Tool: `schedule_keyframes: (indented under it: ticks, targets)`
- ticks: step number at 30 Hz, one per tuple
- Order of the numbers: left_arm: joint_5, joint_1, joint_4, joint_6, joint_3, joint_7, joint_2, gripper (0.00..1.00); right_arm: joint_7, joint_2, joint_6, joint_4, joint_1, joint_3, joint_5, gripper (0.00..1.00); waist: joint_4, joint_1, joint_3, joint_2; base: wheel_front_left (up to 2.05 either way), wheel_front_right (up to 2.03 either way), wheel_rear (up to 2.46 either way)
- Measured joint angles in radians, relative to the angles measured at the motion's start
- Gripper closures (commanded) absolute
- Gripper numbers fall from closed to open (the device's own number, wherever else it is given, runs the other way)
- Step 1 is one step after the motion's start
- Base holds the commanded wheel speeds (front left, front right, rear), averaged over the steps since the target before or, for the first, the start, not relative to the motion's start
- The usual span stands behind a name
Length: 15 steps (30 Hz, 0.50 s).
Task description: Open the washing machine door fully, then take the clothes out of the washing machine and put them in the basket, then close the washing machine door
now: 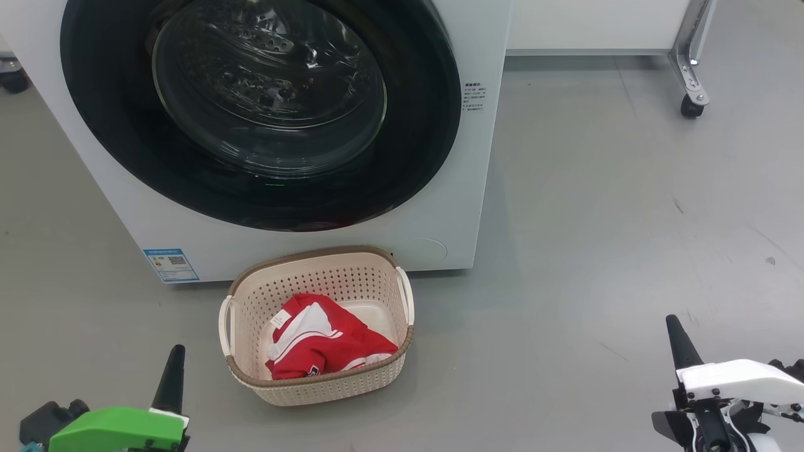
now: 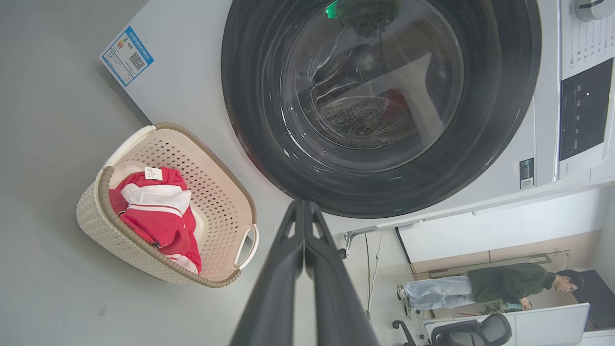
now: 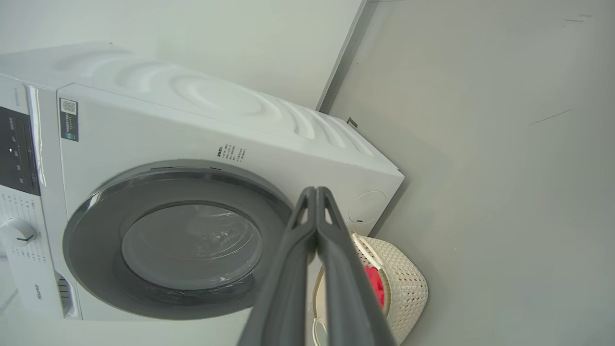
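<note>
- Head view: the left claw (image 1: 174, 367) is being held with its fingers pressed together and empty, and the right claw (image 1: 677, 333) is being held the same way. The basket (image 1: 314, 253) is sitting ahead of the left claw and slightly to its right, well to the left of the right claw. The clothes (image 1: 326, 345), red with white stripes and a small white label, are lying bunched inside it. The door (image 1: 264, 107) is standing beyond the basket, ahead of both claws, on the washing machine (image 1: 483, 157).
- Left wrist view: beyond the joined fingertips, the door's glossy black ring appears to be lying flush against the white front. Through the bulging clear glass the steel drum is being seen with no garment in it.
- Right wrist view: the door is ahead and left of the closed fingers, its ring looking seated. The basket is partly hidden just behind them.
- The closing step is being judged as done or nearly so. It is best finished by checking that the ring is seated all round. Any last push is better given on the black ring than on the glass, with both arms kept clear of the basket.
</note>
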Motion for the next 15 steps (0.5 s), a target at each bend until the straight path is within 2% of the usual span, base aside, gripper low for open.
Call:
schedule_keyframes:
  ticks: [15]
  targets:
    - [-0.206,-0.040,0.031,-0.042,0.043,0.025,0.002,1.00,0.047,0.000,0.021,-0.002,-0.024,-0.057,0.205,1.00,-0.001,0.0000,0.002,0.0000,0.00,0.00,0.00]
